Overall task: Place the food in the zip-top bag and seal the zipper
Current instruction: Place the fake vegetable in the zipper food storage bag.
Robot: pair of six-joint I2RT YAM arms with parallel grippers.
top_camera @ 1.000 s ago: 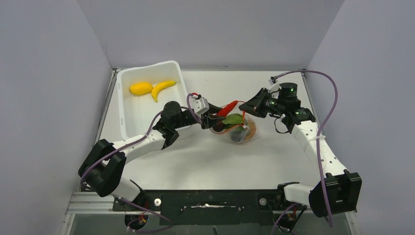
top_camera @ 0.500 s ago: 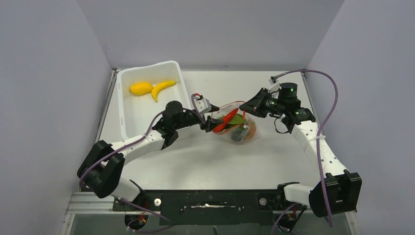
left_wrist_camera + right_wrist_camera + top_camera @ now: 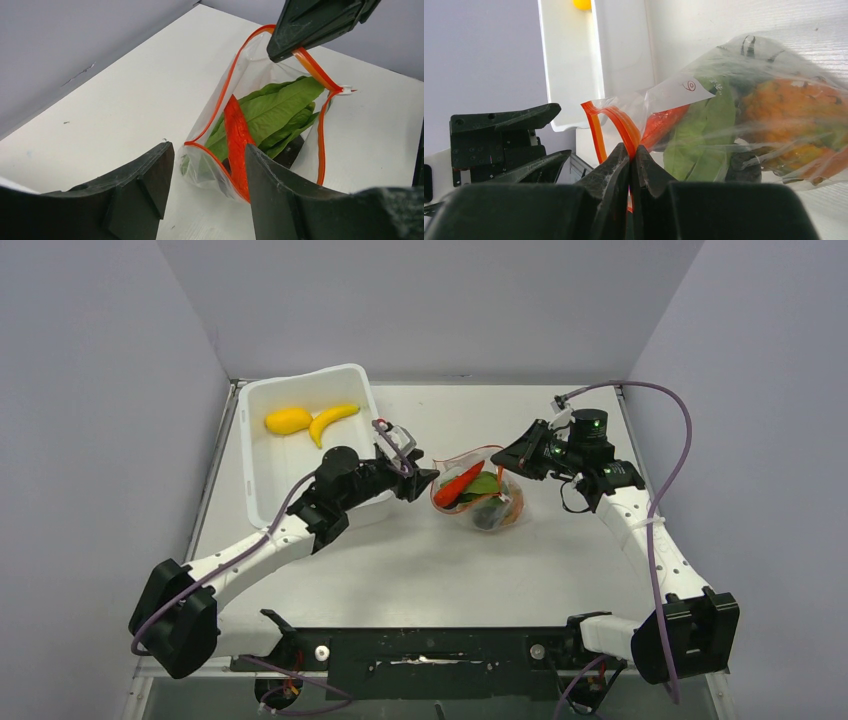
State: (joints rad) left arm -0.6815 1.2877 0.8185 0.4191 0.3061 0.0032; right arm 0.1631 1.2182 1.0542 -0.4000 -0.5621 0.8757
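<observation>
My left tool [image 3: 422, 478] stands with its jaws apart and nothing between them, just left of the zip-top bag [image 3: 485, 508]. The bag lies near the middle of the worktop [image 3: 450, 570] with its mouth open. My right tool [image 3: 630, 155] is pinched closed on the zipper [image 3: 311, 64] at the far right edge of that mouth, holding that edge raised. Inside the bag I see a red chili [image 3: 236, 132] lying on green leafy pieces [image 3: 277, 105], with the orange pineapple [image 3: 794, 112] deeper in. A yellow banana [image 3: 333, 420] and another yellow piece [image 3: 288, 421] lie at the far end of the white tub [image 3: 262, 490] on the left, well apart from the bag.
</observation>
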